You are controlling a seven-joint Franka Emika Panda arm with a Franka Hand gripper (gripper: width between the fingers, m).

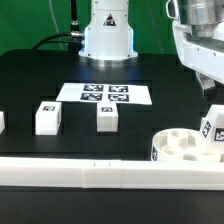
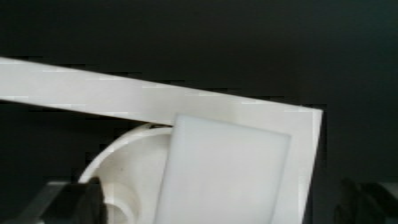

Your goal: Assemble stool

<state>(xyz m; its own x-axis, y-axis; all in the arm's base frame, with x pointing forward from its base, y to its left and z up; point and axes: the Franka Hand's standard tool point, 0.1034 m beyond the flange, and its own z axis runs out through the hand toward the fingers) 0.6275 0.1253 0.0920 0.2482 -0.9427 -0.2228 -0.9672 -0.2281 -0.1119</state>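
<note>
The white round seat disc (image 1: 180, 148) lies at the exterior view's lower right, against the front rail. A tagged leg block (image 1: 212, 130) stands upright at its right side. My gripper (image 1: 208, 90) hangs just above that block. In the wrist view the same leg block (image 2: 240, 170) lies between my dark fingers (image 2: 71, 200), with a gap showing on both sides, so the gripper (image 2: 222, 205) is open around it. The seat's curved rim (image 2: 121, 165) shows beside the block. Two loose leg blocks (image 1: 48, 117) (image 1: 107, 118) stand on the black table.
The marker board (image 1: 105, 94) lies mid-table in front of the robot base (image 1: 107, 35). A long white border rail (image 1: 90, 175) runs along the front and crosses the wrist view (image 2: 143, 95). Another white piece (image 1: 2, 122) is cut off at the left edge.
</note>
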